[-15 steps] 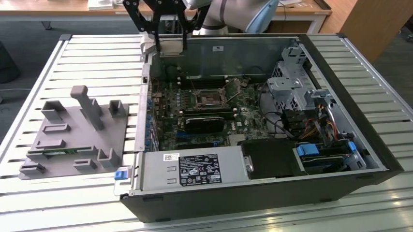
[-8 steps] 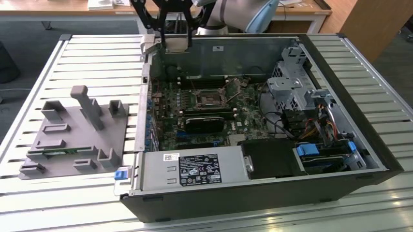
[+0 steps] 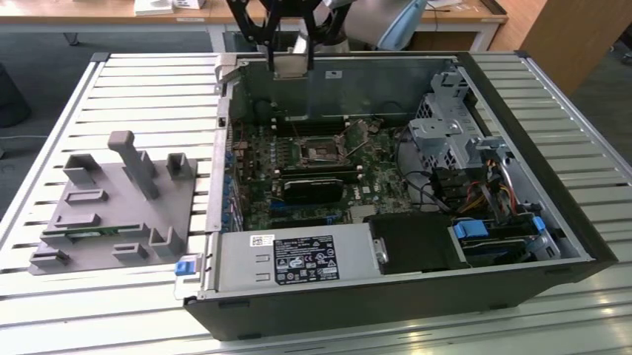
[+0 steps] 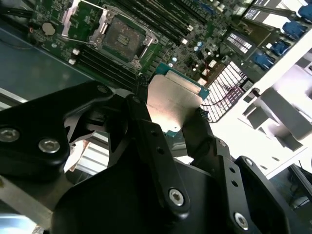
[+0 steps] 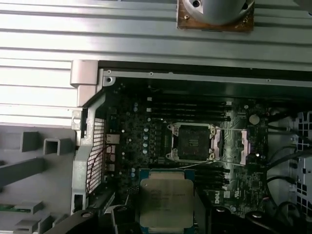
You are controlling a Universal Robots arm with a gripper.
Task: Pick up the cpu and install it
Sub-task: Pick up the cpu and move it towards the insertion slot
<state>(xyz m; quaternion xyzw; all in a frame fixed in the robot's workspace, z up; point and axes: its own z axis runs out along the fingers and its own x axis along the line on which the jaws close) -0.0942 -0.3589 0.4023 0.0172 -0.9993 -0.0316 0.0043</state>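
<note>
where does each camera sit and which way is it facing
Exterior view: off the arm, looking down into the open computer case; the gripper holds the cpu near its far wall.
Second wrist view: on the arm behind the fingers, looking along them at the cpu and the socket beyond.
First wrist view: on the arm, looking down at the motherboard; dark gripper parts flank the cpu.
Shared: both wrist views show cpu and socket.

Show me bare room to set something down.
Bare table slats lie behind the tray and at the exterior view's right of the case. Inside is crowded with cables and a circuit board; the pincer holds the chip above.
</note>
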